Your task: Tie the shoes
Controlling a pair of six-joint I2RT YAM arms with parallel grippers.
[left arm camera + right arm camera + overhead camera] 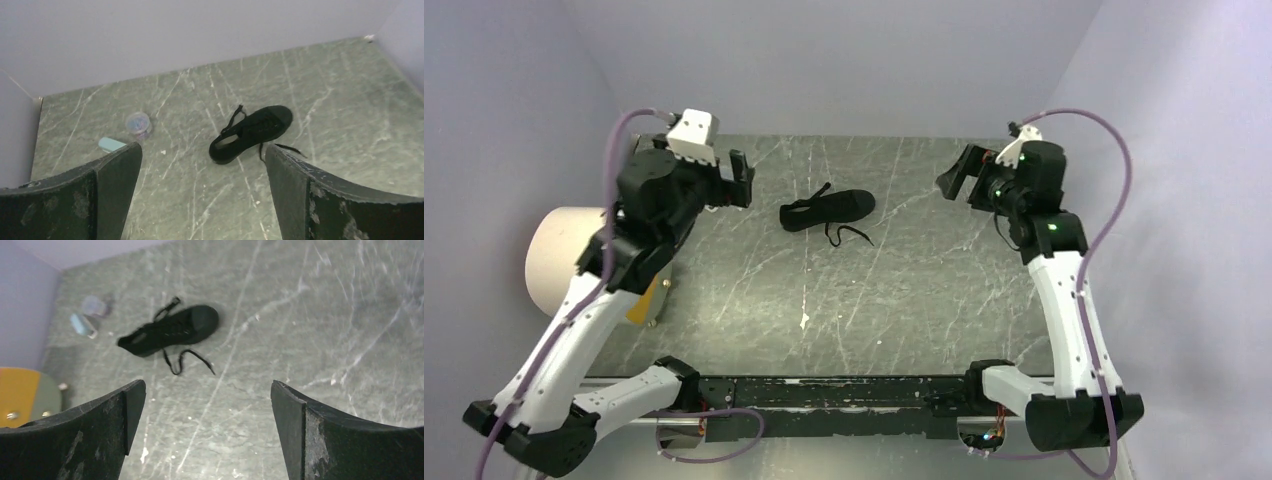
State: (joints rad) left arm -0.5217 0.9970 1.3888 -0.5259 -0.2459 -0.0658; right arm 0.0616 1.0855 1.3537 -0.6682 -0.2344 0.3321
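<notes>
A single black shoe [829,210] sits untied near the middle of the bench's far edge, heel toward the left edge and toe toward the right edge. Both arms hover well apart from it. The left gripper [742,180] hangs toward the far-left corner and the right gripper [957,178] toward the far-right corner, each with its jaws spread wide and holding nothing.

The shoe looks like matte canvas, low-cut, with a rounded toe and a dark sole. Its 2 laces [182,360] are thin black cords. 1 curls on the bench toward the near edge, and the other points toward the far edge. The bench [904,300] is hard, grey-green and marbled, crossed by pale scratches. The fingers [95,430] are broad, flat, dark and scuffed.

Likely trouble: such thin cords lying flat on a hard surface may slip out from under broad pads. The shoe looks light, so a pull on 1 lace could drag or tip it. A small round tub [139,123] and a pale blue block [112,144] near the far-left corner could be knocked by the left arm.
</notes>
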